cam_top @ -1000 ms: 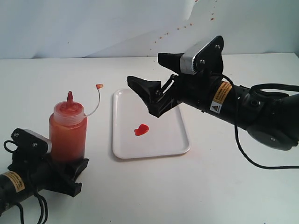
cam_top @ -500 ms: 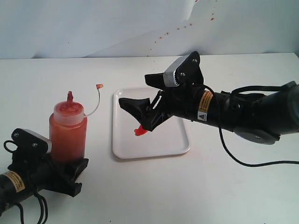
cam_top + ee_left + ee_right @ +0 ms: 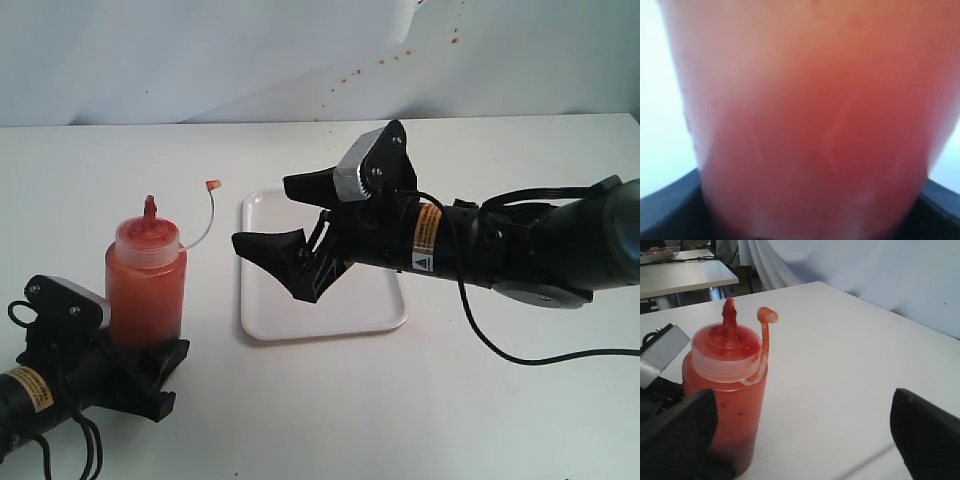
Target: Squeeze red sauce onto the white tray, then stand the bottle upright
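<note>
Now the bottle (image 3: pixel 146 290) stands straight up, gripped low by the left gripper (image 3: pixel 160 375), with the wide-open right gripper (image 3: pixel 261 212) over the white tray (image 3: pixel 370 310) to its right.

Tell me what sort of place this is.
Most likely a robotics lab or test bench, not a kitchen: a plain white table with a white sheet backdrop, the left gripper and right gripper by the bottle, and another table behind in the right wrist view.
</note>
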{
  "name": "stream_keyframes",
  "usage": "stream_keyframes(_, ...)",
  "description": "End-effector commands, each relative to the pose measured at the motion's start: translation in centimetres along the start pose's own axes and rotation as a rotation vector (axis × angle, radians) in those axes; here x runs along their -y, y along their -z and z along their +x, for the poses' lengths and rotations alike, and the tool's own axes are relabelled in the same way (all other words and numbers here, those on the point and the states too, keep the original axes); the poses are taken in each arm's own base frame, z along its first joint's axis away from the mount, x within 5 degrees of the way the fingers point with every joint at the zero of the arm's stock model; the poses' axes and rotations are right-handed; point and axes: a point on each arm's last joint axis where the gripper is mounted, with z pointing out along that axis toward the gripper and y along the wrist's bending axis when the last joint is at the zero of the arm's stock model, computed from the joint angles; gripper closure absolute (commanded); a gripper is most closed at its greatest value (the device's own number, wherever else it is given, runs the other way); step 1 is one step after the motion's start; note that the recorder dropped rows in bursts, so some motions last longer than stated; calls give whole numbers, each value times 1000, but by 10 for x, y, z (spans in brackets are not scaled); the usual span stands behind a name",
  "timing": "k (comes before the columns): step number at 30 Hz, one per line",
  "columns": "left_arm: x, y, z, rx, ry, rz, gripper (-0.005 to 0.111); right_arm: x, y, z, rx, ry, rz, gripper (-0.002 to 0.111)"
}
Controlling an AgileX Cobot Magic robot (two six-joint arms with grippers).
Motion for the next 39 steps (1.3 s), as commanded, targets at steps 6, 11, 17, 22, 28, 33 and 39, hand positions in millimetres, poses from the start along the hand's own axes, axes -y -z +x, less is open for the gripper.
stream_keyframes(6, 0, -1, -7, 57, -10, 0, 107, -2, -1, -2, 17, -7, -17, 23)
stream_keyframes(11, 0, -1, -7, 57, -10, 0, 107, -3, -1, -4, 40, -34, -31, 23)
stream_keyframes(17, 0, -1, -7, 57, -10, 0, 107, -4, -1, -4, 42, -44, -40, 23)
stream_keyframes(22, 0, -1, -7, 57, -10, 0, 107, -9, -3, -5, 49, -41, -75, 23)
stream_keyframes(28, 0, -1, -7, 57, -10, 0, 107, -30, -12, -5, 42, -13, -151, 23)
stream_keyframes(33, 0, -1, -7, 57, -10, 0, 107, -43, -18, -6, 43, 0, -185, 23)
stream_keyframes(39, 0, -1, -7, 57, -10, 0, 107, -51, -22, -5, 47, -10, -188, 23)
